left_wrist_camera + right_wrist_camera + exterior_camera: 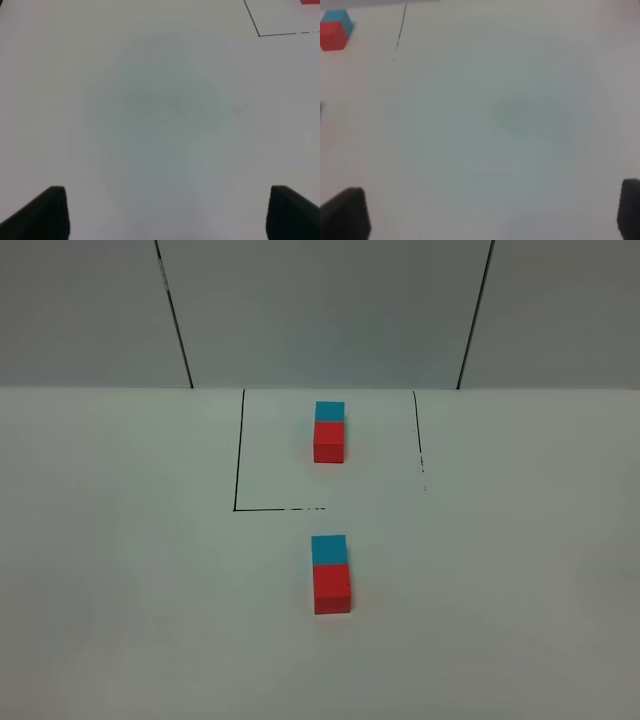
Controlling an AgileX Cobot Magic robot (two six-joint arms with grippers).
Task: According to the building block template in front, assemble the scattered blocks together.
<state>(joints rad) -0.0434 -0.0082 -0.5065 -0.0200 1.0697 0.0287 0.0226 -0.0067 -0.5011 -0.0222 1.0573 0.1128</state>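
The building block template is a thin black outline (238, 455) at the back of the table, framing a cyan-blue cube (330, 411) that touches a red cube (329, 441). Nearer the front, outside the outline, the scattered blocks stand together: cyan-blue cube (329, 549) behind, red cube (332, 589) in front, faces touching. Neither arm shows in the high view. My left gripper (167, 210) is open over bare table, with the outline's corner (259, 35) beyond it. Also open and empty, my right gripper (492, 212) sees the template's cubes (335, 30) far off.
The white table (120, 590) ends at a grey panelled wall (320, 310) with dark seams just behind the template. The outline's front line is broken and faint toward the right side (421, 465).
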